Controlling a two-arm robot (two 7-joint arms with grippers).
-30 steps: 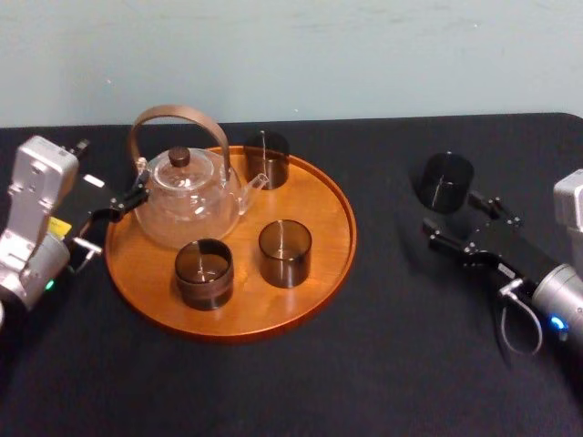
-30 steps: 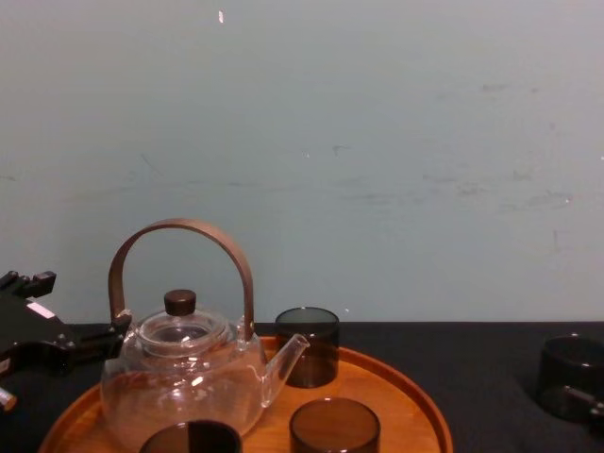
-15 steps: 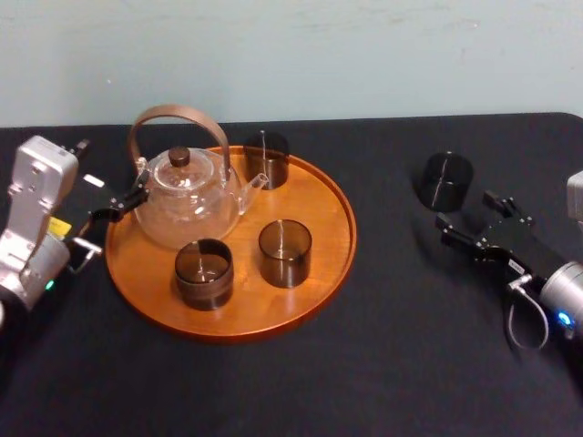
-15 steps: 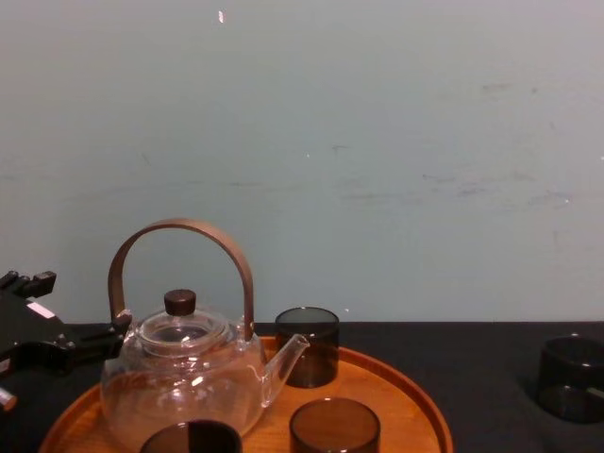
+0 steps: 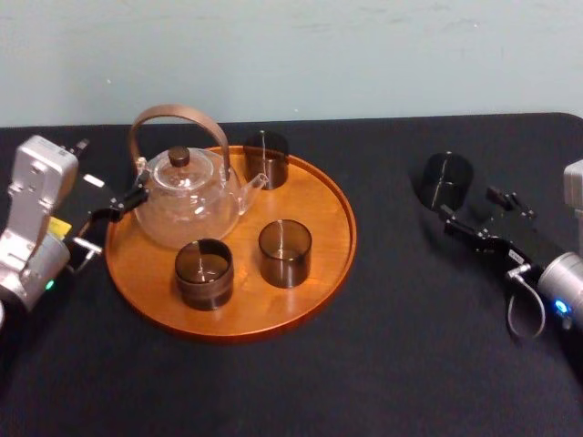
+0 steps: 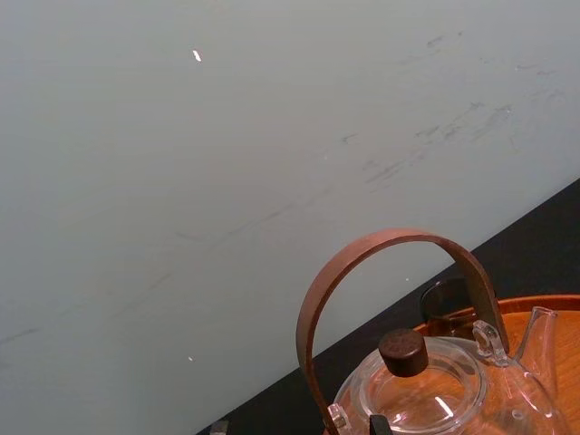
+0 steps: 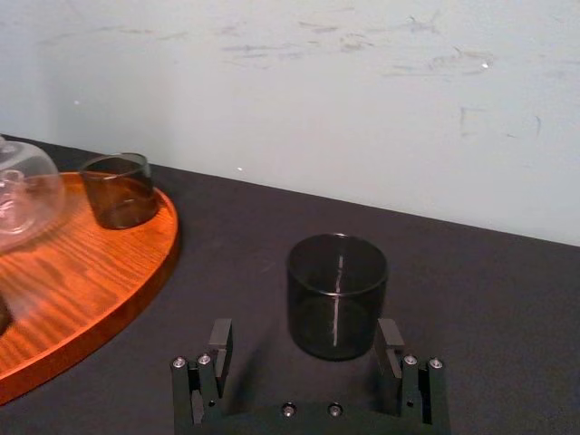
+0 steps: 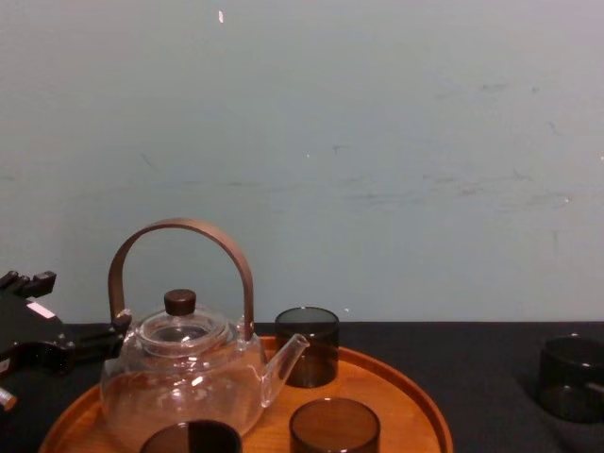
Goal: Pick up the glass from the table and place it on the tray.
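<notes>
On the tray [image 5: 319, 196] sit teapot [image 5: 189, 202], three glasses [image 5: 284, 252]; right gripper's [image 5: 469, 202] wide jaws face glass [image 5: 447, 180].

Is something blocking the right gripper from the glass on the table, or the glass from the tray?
Nothing visible. The open right gripper faces the glass with only bare table between. From glass to tray is bare table too, and the tray's right side is free. The left gripper sits by the tray's left edge.

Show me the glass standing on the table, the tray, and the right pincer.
glass [image 7: 337, 294]: right wrist view, middle of its dark side wall.
tray [image 5: 314, 196]: head view, bare wooden floor.
right pincer [image 7: 304, 332]: right wrist view, midway between its open fingertips.
</notes>
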